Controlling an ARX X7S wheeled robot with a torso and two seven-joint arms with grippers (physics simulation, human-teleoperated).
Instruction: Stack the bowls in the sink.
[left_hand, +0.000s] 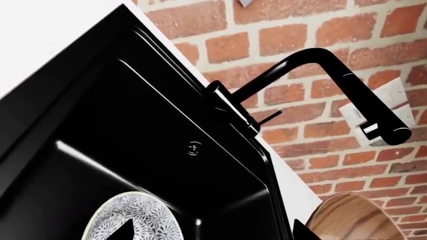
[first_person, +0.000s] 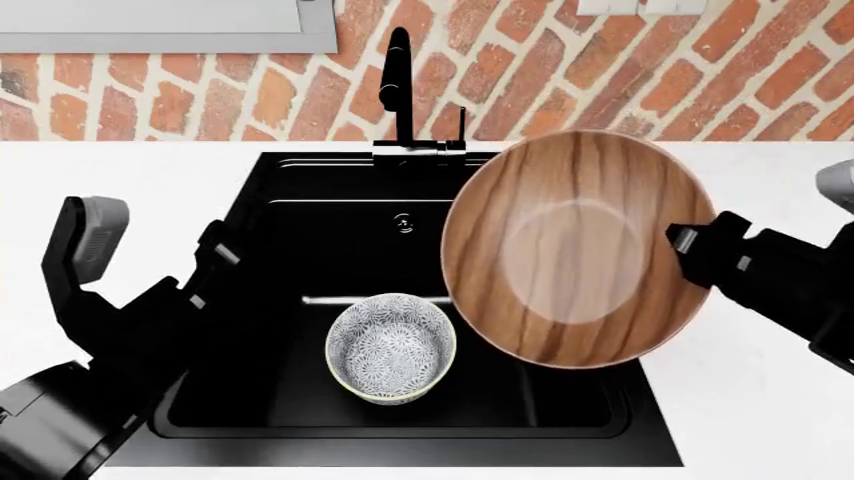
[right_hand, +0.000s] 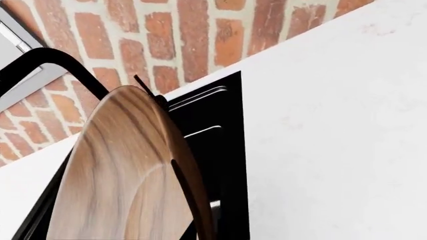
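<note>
Wooden bowl (first_person: 577, 250) up in the air, white bowl (first_person: 391, 347) waiting in the sink (first_person: 254, 240)!

Right gripper (first_person: 691, 240) pinches the wood-grain bowl's right rim, holding it tilted over the basin's right side. The patterned bowl sits lower and left, nearer the left gripper (first_person: 214, 262), whose jaw state I can't tell. No readable writing anywhere.

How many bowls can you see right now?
2: the white patterned bowl sits on the sink floor; the wooden bowl is held above the sink's right side by the right end effector.
</note>
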